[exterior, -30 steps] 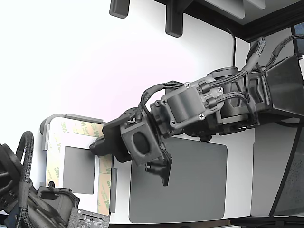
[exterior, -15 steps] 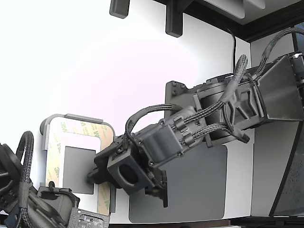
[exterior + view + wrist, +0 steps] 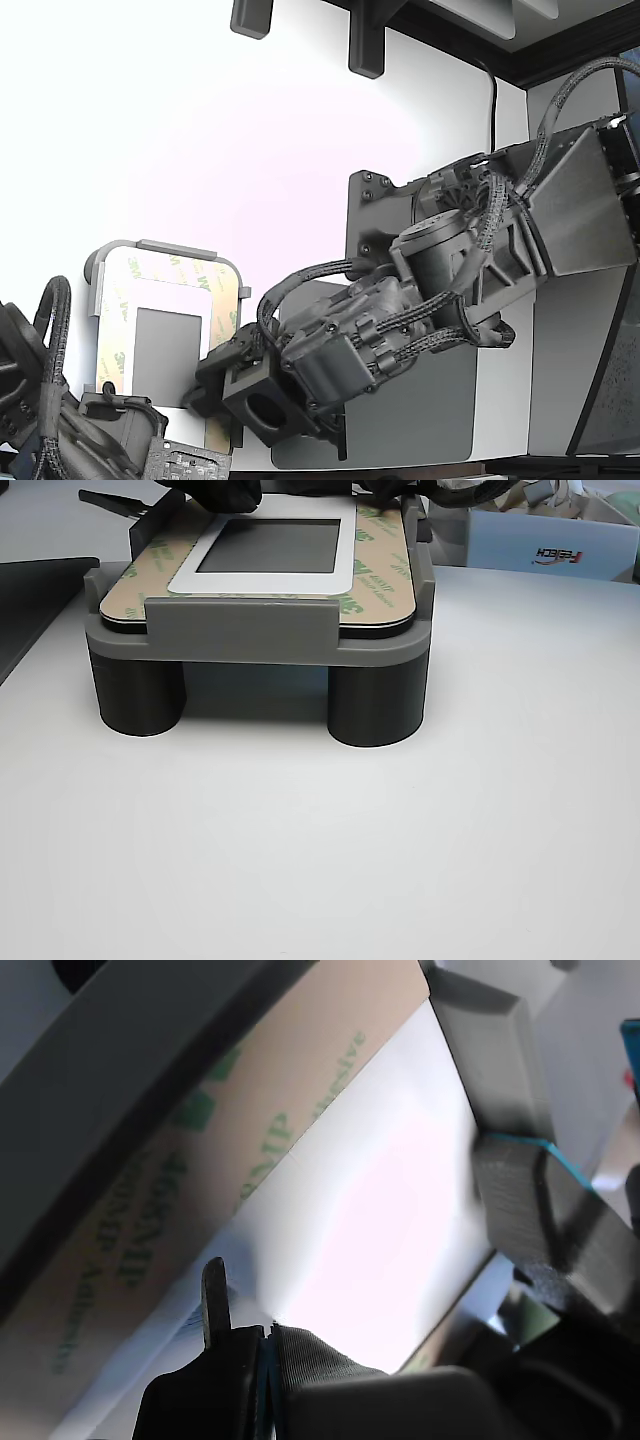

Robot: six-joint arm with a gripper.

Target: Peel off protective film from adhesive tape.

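Observation:
The white rounded plate (image 3: 152, 296) lies in a grey fixture (image 3: 160, 248) at the exterior view's lower left, with a grey rectangle (image 3: 165, 355) in its middle. Protective film (image 3: 171, 268) with green print frames the rectangle; the adhesive tape under it does not show. My gripper (image 3: 203, 392) is low over the plate's near right corner, at the end of the right-hand strip (image 3: 224, 300). In the wrist view the gripper (image 3: 268, 1342) has its fingertips pressed together on the white plate (image 3: 380, 1190) beside the tan film (image 3: 180, 1190). No film shows lifted between them.
A large dark grey mat (image 3: 420, 410) lies under my arm. A second arm (image 3: 60, 420) sits at the exterior view's lower left corner, by the fixture. In the other view the fixture (image 3: 240, 630) stands on round legs, with a box (image 3: 540, 550) behind it.
My arm has swung down and toward the exterior view's left. The gripper has travelled along the right-hand film strip from mid-plate to the plate's lower right corner. The film lies as before.

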